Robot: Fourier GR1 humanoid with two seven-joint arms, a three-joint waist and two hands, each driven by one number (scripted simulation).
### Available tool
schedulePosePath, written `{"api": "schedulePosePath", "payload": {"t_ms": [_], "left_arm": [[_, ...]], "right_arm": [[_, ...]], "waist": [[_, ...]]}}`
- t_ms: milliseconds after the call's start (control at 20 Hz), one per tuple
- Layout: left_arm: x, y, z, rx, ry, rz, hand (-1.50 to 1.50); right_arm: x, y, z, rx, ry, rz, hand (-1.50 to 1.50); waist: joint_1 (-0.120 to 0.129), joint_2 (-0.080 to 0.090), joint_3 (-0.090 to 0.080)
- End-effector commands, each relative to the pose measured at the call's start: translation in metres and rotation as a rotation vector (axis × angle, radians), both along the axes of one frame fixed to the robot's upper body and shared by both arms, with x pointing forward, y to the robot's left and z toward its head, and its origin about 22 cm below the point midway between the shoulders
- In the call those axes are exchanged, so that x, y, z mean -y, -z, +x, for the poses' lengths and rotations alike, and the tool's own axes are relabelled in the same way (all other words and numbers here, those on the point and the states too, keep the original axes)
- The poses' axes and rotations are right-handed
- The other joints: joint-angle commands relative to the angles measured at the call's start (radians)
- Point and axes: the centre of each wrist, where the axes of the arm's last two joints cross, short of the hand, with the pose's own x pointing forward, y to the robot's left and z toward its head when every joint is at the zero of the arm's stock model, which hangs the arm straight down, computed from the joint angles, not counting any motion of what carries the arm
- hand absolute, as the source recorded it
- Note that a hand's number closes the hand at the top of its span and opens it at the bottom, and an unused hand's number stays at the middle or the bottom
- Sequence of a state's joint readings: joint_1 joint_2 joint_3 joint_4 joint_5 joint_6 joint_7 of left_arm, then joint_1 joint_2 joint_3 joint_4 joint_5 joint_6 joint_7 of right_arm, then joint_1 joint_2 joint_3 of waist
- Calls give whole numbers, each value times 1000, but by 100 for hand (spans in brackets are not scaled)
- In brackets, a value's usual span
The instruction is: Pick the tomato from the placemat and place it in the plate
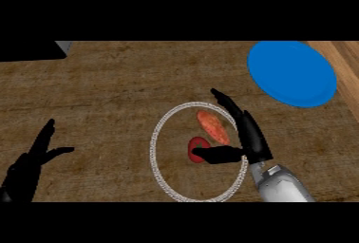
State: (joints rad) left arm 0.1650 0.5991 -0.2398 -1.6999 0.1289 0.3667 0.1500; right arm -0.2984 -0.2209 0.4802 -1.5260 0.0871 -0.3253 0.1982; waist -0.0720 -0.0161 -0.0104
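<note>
A red tomato (196,146) lies inside the round placemat, whose white ring edge (155,142) marks it out on the wooden counter. My right hand (247,135) stands just right of the tomato, fingers straight and pointing up the view. Its thumb (219,153) reaches left and covers the tomato's lower right side. The fingers are not curled round the tomato. The blue plate (291,72) sits at the upper right, well apart from the hand. My left hand (26,167) rests open at the lower left, fingers up.
An elongated orange-red food item (212,126) lies on the placemat just above the tomato, against my right hand's fingers. A dark block (28,50) fills the top left corner. A lighter wooden strip (348,71) runs down the right edge.
</note>
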Motion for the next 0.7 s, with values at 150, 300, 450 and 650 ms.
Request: {"api": "schedulePosePath", "payload": {"t_ms": [150, 300, 450, 650], "left_arm": [[28, -32, 60, 171, 110, -133, 0], [41, -28, 74, 169, 116, -138, 0], [31, -28, 89, 154, 102, -142, 0], [47, -19, 90, 160, 135, -165, 0]], "right_arm": [[-56, 24, -23, 216, 154, -259, -150], [-68, 4, -36, 283, 240, -272, -150], [-76, -19, -40, 212, 271, -401, -150], [-73, -47, -34, 23, 234, -637, -150]], "waist": [[8, 12, 4], [7, 6, 6], [18, 8, 6], [21, 7, 5]]}}
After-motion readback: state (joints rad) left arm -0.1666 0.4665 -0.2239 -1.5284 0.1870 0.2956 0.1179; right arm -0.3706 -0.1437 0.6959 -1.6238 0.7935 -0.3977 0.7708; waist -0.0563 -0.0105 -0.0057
